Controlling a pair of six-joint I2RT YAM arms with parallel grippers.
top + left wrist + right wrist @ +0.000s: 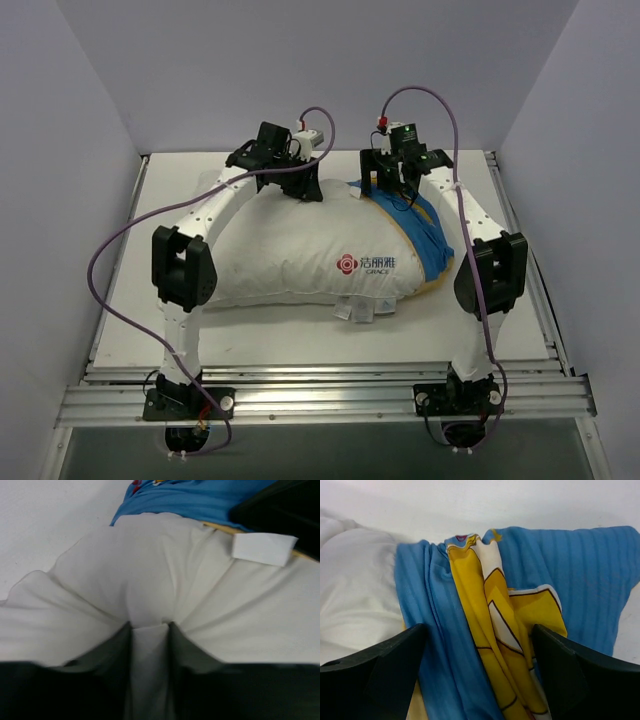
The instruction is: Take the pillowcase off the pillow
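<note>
The plump white pillow with its red logo lies across the table. The blue pillowcase is bunched around its right end. My left gripper presses into the pillow's far side. In the left wrist view its fingers pinch a ridge of white pillow fabric, with the pillowcase beyond. My right gripper stands open over the gathered pillowcase. Its fingers straddle the blue folds and the yellow cartoon print, and the pillow shows at the left.
A white sewn tag hangs at the pillow's near edge, and another tag shows in the left wrist view. The white table is walled on three sides. Aluminium rails run along its near edge. Purple cables loop above both arms.
</note>
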